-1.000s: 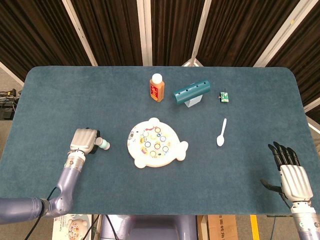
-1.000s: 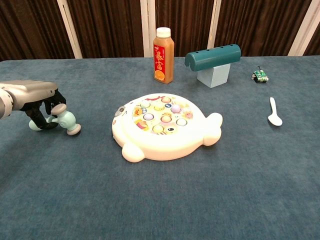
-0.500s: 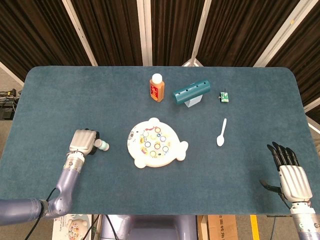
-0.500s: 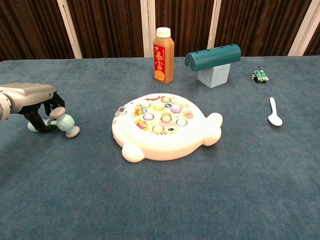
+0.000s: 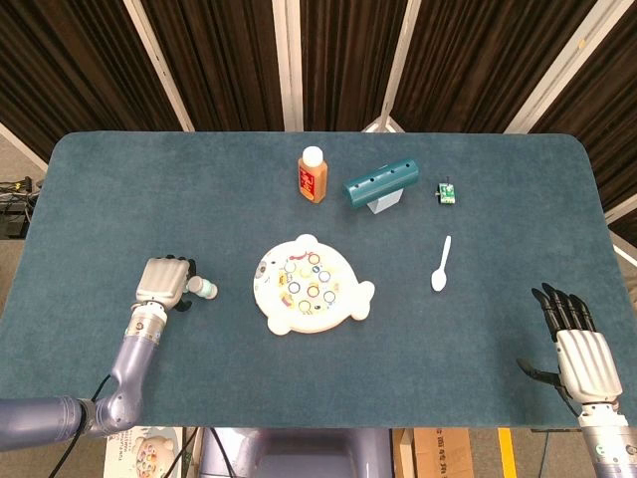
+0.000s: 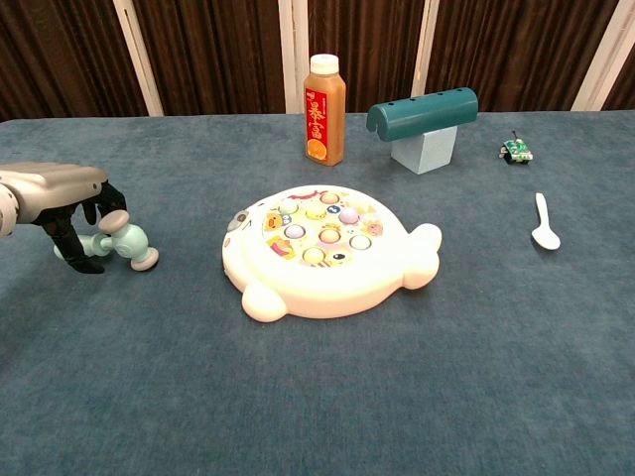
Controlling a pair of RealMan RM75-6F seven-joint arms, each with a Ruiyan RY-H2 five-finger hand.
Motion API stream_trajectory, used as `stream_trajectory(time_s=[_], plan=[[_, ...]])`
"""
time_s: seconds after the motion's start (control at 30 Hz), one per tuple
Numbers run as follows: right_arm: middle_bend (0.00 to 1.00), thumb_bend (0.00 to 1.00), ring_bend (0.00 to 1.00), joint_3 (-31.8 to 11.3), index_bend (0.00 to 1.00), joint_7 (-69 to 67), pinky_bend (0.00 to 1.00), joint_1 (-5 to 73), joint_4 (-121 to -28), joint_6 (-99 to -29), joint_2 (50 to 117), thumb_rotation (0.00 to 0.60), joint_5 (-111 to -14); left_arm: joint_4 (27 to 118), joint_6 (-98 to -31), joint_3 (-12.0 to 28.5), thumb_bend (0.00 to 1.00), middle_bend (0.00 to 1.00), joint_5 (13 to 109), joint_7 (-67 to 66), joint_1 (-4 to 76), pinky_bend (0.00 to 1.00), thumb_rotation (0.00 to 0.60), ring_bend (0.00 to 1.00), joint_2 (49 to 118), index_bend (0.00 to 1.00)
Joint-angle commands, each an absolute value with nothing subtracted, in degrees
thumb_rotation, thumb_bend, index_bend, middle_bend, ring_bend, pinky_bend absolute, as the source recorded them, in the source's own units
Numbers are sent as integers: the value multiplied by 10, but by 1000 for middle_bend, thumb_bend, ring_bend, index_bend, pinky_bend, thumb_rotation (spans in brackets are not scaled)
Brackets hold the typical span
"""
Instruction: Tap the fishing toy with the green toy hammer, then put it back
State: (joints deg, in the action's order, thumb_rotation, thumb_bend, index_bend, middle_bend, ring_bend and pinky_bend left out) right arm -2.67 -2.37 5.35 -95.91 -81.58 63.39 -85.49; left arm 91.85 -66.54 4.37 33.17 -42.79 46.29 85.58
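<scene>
Since the earlier frames, our left hand (image 6: 62, 203) had stayed in about the same place and opened, with the green toy hammer (image 6: 119, 240) no further from the fishing toy (image 6: 322, 253). The hammer now lay on the blue desk (image 5: 149, 189), its head pointing toward the toy, well apart from it. Our dark fingers (image 6: 74, 238) stood apart around the handle, so the hand no longer held the hammer, which already rested on the cloth.

Our right hand (image 5: 577, 344) rested at the far right edge with its fingers spread apart and nothing in them.

We judged that the tap was behind us and that the step in hand was setting the hammer back down. To do it well, we should let the head and handle rest flat, finish opening the fingers gently so the hammer does not roll, then lift straight up clear of the handle.

Behind the toy stood a juice bottle (image 6: 324, 110) and a teal block (image 6: 424, 121); a white spoon (image 6: 544, 222) lay to the right.
</scene>
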Motion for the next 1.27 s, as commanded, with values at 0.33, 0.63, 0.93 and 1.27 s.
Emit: stream_trajectory(time_s=[0.33, 0.63, 0.93, 1.27], plan=[[0, 167, 0, -26, 0, -20, 0, 53, -959, -815, 633, 600, -853, 941, -683, 51, 17, 44, 364, -410, 446, 152, 600, 43, 834, 51], [0, 167, 0, -23, 0, -8, 0, 54, -954, -814, 631, 600, -858, 1050, -756, 6, 8, 0, 508, -340, 376, 44, 600, 0, 741, 0], [0, 167, 0, -18, 0, 21, 0, 53, -951, -822, 634, 600, -874, 1084, -909, -102, 3, 0, 704, -241, 232, 19, 600, 0, 693, 0], [0, 167, 0, -18, 0, 32, 0, 54, -941, -825, 644, 600, -880, 973, -1031, -158, 1, 0, 836, -163, 112, 19, 600, 0, 693, 0]])
